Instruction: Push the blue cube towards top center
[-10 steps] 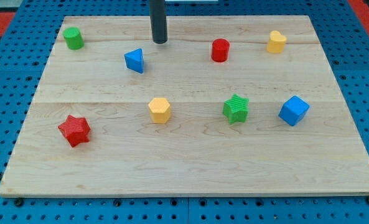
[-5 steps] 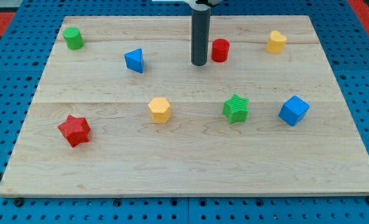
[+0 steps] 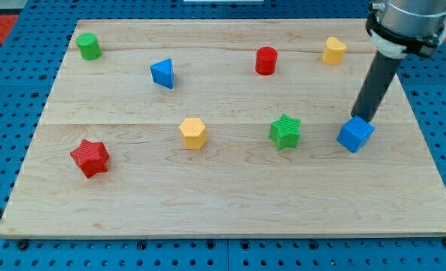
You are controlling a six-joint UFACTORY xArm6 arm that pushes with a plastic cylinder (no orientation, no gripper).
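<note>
1. At right, my tip (image 3: 363, 117) touches the far edge of the blue cube (image 3: 355, 134); no jaws, only a rod.
2. Left of it: green star (image 3: 285, 131), yellow block (image 3: 193, 133) on the wooden board (image 3: 223, 196).

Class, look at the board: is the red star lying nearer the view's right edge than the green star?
No, the red star lies far toward the view's left, while the green star sits right of centre.

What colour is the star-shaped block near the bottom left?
Red. The red star shows plainly in the camera view.
</note>
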